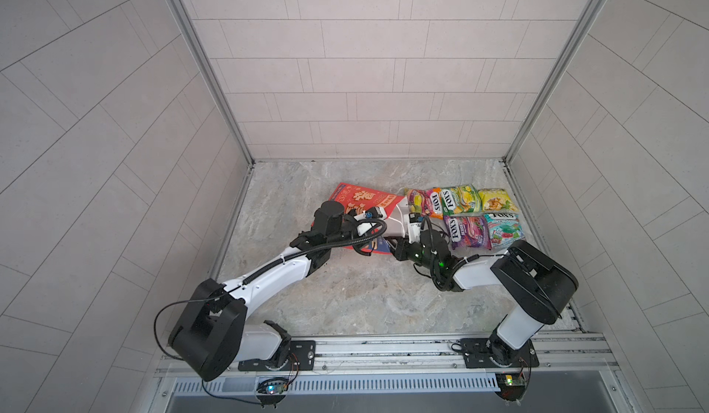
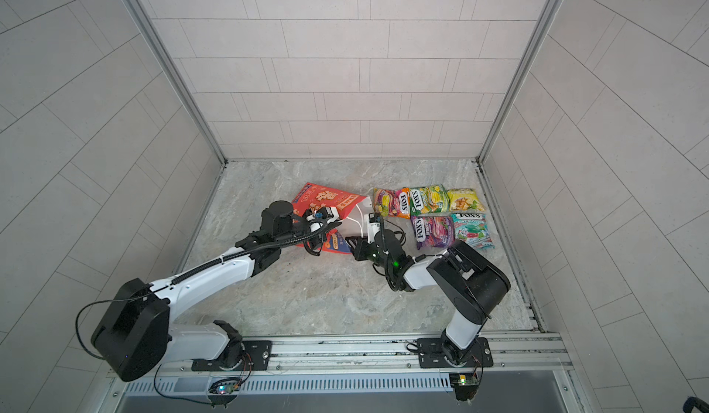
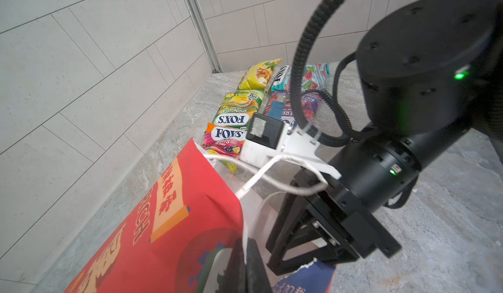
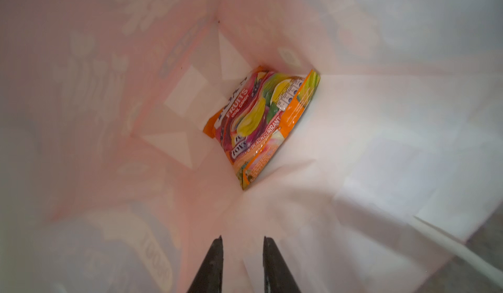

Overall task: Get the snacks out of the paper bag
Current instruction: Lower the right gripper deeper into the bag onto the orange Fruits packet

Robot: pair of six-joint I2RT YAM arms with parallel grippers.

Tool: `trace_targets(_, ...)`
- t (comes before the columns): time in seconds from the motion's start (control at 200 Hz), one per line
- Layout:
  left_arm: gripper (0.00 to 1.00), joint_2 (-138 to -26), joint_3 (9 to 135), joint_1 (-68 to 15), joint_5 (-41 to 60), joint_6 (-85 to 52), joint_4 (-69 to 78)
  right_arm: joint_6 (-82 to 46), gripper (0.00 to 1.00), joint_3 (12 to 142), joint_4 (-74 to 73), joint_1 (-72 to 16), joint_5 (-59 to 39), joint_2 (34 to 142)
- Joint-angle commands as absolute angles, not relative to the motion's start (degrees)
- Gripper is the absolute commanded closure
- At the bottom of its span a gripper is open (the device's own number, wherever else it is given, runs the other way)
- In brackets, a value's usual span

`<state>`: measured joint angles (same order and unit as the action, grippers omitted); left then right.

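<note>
Orange snack packet (image 4: 261,125) lies at the paper bag's (image 4: 381,114) closed end, straight ahead of the right gripper (image 4: 242,238), long axis slanting across its barely parted, empty jaws; the left gripper (image 3: 245,261) clamps the bag's rim.

Free path thru bag (image 4: 381,131) to packet (image 4: 261,120)

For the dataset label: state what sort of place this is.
Likely a lab robot test cell: two arms bolted to an aluminium rail, enclosed by tile-patterned wall panels, over a marble-look tabletop.
</note>
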<state>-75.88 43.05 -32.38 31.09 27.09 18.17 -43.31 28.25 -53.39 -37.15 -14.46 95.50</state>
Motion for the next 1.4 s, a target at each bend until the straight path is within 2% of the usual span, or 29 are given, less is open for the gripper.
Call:
trace_targets(0.0, 1.0, -75.74, 44.97, -32.35, 31.45, 25.58, 20.15, -37.83, 0.74, 27.87, -57.61, -37.36, -10.55, 95.49)
trace_targets(0.12, 1.0, -74.84, 43.91, -32.49, 33.15, 25.69, 21.77, -38.31, 0.73, 30.32, -55.9, -37.25, -11.89, 97.42)
trace_targets(0.355, 1.0, -74.18, 43.33, -32.45, 35.9, 25.14, 23.07, -46.47, 0.73, 35.15, -63.73, -34.2, -21.23, 106.49)
trace_targets(0.51, 1.0, -74.15, 43.13, -32.52, 36.6, 24.81, 23.56, -47.61, 0.72, 38.39, -62.98, -34.29, -22.14, 108.63)
trace_targets(0.816, 1.0, -73.94, 42.61, -32.52, 38.02, 26.37, 23.31, -48.39, 0.53, 41.31, -54.92, -32.78, -20.63, 108.0)
trace_targets(1.196, 1.0, -73.28, 41.58, -32.51, 36.7, 28.26, 23.03, -60.01, 0.53, 41.36, -61.38, -29.2, -28.3, 109.8)
trace_targets(1.396, 1.0, -73.83, 41.84, -32.56, 35.9, 31.07, 20.55, -64.41, 0.52, 40.25, -63.79, -28.9, -28.87, 108.98)
